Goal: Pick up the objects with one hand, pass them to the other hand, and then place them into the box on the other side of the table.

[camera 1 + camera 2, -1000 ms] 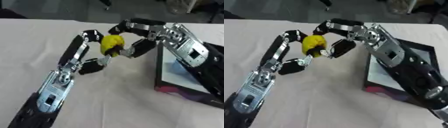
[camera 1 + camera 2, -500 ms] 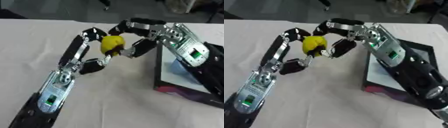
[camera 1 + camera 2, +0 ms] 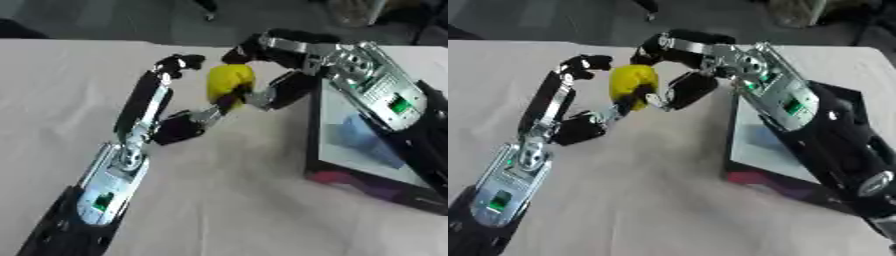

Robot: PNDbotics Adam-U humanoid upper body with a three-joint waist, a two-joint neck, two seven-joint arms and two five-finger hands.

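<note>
A: Status at the near edge?

B: Left hand (image 3: 179, 95) reaches up from the lower left over the table (image 3: 52, 100), which wears a pale, matte cloth. Its fingers and thumb have opened, no longer pinching the lemon (image 3: 230, 81).

A: Change over the last second?

B: The left hand has opened. Both hands have roughly held position; the lemon stays aloft between them, above the cloth, just left of the box (image 3: 367, 145). Judgement: the handover is all but complete.

A: Right hand?

B: Right hand (image 3: 686, 65) arches in from the upper right. Its fingers curve over the lemon's top, and its thumb closes from below. It appears to grip the lemon alone, as the left hand has released.

A: Materials?

B: Lemon: yellow, oval, smooth. Box: rigid, shallow, dark-rimmed, with a pale floor and a bluish item inside. Hands: black links, silver plates.
</note>
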